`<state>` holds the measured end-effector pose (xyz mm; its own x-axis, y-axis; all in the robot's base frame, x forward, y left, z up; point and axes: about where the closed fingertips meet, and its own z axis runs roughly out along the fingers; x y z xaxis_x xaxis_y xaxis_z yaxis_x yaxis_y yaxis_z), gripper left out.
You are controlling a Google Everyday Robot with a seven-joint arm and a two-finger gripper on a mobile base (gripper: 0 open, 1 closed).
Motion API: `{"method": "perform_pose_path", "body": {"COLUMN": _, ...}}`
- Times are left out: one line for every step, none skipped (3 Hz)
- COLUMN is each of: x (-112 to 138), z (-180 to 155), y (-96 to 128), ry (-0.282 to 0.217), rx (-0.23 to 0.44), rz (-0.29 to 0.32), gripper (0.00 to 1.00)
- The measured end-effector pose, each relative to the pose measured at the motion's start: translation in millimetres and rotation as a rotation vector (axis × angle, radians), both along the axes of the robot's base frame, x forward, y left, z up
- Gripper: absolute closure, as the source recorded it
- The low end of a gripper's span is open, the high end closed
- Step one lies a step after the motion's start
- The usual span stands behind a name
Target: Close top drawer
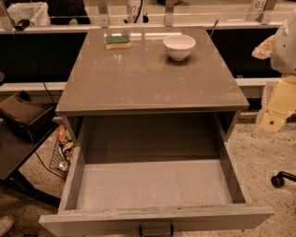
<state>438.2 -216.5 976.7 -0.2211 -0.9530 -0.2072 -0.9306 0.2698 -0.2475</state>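
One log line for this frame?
top drawer open, empty | gripper right of cabinet, apart from drawer | on top: bowl, sponge

Lab: numbered tags (133, 8), cables (45, 87); jaws at right edge.

A white bowl (179, 46) is resting on the far right part of the grey cabinet top (152, 88). A green and yellow sponge (117, 41) is being kept on its far left part, well apart from the bowl. On the left, a wire basket (59, 157) is being kept low beside a dark side table (18, 152). A black caster wheel (277, 181) is being seen on the speckled floor (263, 157) at the right. The gripper (272, 121) is being held at the right edge, above this floor.
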Motion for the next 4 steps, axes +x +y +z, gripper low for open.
{"method": "perform_pose_path", "body": {"x": 0, "z": 0, "y": 0, "ry": 0.000, "rx": 0.000, "rz": 0.000, "gripper": 0.00}}
{"method": "perform_pose_path", "body": {"x": -17, "z": -11, "y": -3, "ry": -0.011, "rx": 0.012, "rz": 0.004, "gripper": 0.00}}
{"method": "perform_pose_path", "body": {"x": -52, "z": -32, "y": 0, "ry": -0.059, "rx": 0.068, "rz": 0.012, "gripper": 0.00}}
{"method": "perform_pose_path", "body": {"x": -81, "z": -67, "y": 11, "ry": -0.119, "rx": 0.111, "rz": -0.002, "gripper": 0.00}}
